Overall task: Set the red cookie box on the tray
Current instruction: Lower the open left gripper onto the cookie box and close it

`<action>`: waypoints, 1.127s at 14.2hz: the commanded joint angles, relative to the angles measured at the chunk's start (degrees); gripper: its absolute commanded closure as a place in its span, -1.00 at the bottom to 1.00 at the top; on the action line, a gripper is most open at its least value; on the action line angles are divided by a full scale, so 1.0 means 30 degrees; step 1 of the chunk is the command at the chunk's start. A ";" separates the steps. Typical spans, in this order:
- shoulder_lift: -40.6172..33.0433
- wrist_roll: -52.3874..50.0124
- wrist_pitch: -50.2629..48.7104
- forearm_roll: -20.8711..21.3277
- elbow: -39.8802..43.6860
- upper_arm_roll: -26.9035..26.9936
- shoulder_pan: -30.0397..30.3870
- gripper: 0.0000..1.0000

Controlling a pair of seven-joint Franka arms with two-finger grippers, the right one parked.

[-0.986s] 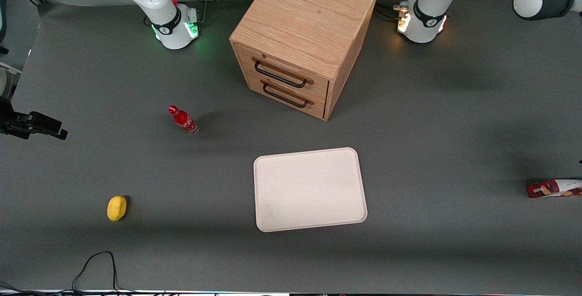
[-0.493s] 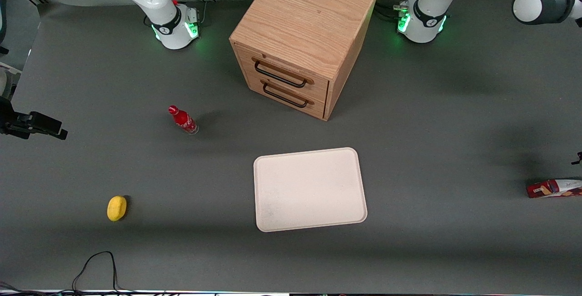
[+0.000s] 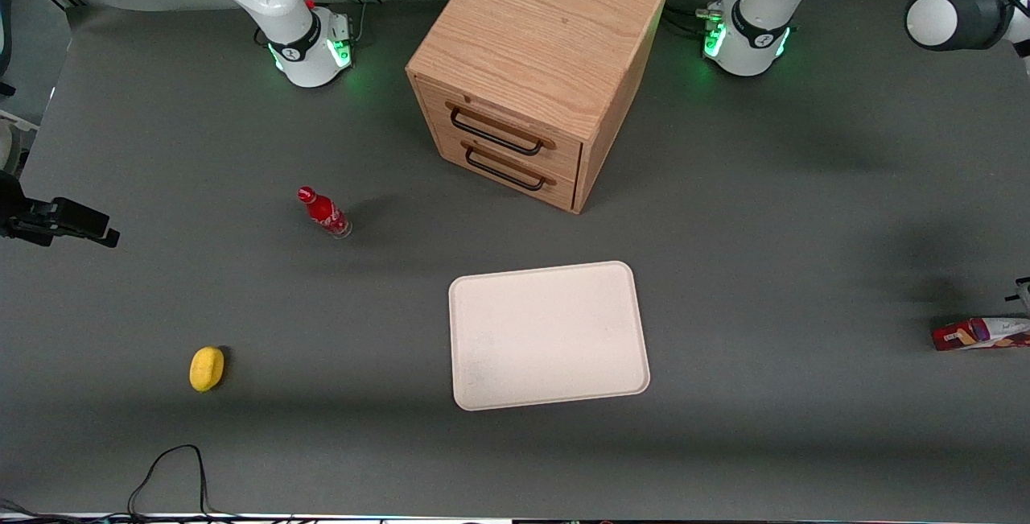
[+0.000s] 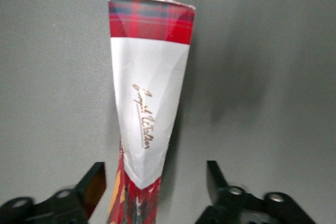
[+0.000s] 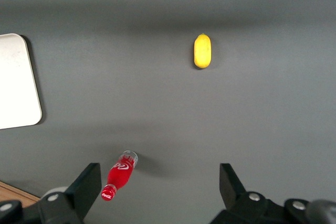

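Gripper (image 4: 155, 182) hangs above red cookie box (image 4: 148, 93), fingers (image 4: 93, 184) spread wide and straddling it without contact; tray (image 3: 550, 335) well apart

Open tool (image 4: 155, 182) over red cookie box (image 4: 149, 77)

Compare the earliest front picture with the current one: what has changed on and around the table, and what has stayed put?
The gripper has edged into the front view just above the red cookie box, fingers open with the box between them, not yet grasped. The working arm's base light went from orange to green. The box, tray, cabinet, red bottle and yellow object stayed put.
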 commanded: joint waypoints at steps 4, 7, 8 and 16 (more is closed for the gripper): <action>0.0031 0.0943 0.0657 -0.0739 -0.0184 -0.0018 0.0096 1.00; 0.0002 0.0885 0.0627 -0.0769 -0.0155 -0.0047 0.0066 1.00; -0.0085 0.0884 0.0511 -0.0769 -0.0154 -0.0047 0.0066 1.00; -0.4003 -0.2476 -0.5600 -0.1447 0.0080 0.0158 -0.0079 1.00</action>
